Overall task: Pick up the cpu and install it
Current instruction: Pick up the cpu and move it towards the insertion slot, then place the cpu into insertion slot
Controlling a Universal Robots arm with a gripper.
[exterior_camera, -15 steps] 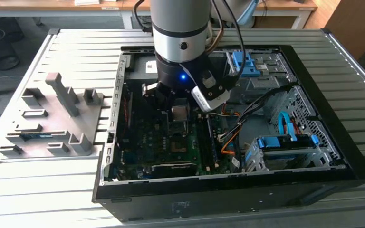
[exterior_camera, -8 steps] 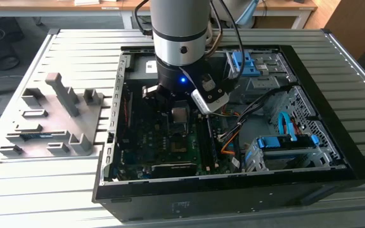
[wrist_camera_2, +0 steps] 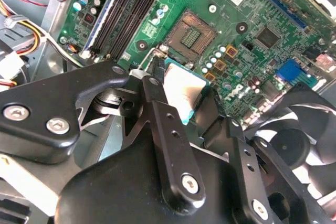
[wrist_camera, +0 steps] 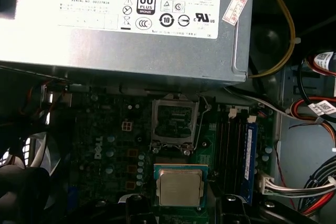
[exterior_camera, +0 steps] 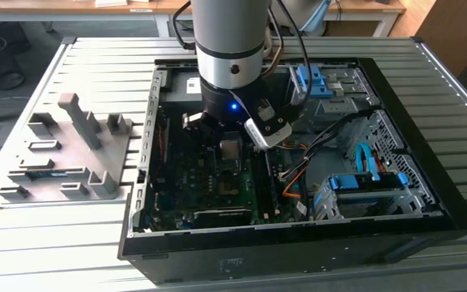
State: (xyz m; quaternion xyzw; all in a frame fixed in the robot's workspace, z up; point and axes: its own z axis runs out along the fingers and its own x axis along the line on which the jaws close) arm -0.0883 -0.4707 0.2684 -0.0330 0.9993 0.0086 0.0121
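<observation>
The cpu (wrist_camera_2: 184,88) is a thin square chip with a dull silver top and a green-blue rim. My gripper (wrist_camera_2: 185,85) is shut on it, a black finger (wrist_camera_2: 164,119) against each of two opposite edges. In the first wrist view the cpu (wrist_camera: 180,186) hangs a little short of the open dark socket (wrist_camera: 175,123) with its metal frame, above the green motherboard (wrist_camera_2: 252,9). In the second wrist view the socket (wrist_camera_2: 191,35) lies just beyond the chip. In the exterior view my gripper (exterior_camera: 230,146) is down inside the open computer case (exterior_camera: 428,152).
A grey power supply box (wrist_camera: 126,24) stands right behind the socket. Memory slots with a blue stick (wrist_camera: 248,156) run beside it. A black fan (wrist_camera_2: 299,140) and bundled cables (wrist_camera: 315,182) are close by. A grey parts fixture (exterior_camera: 71,152) lies on the exterior view's left.
</observation>
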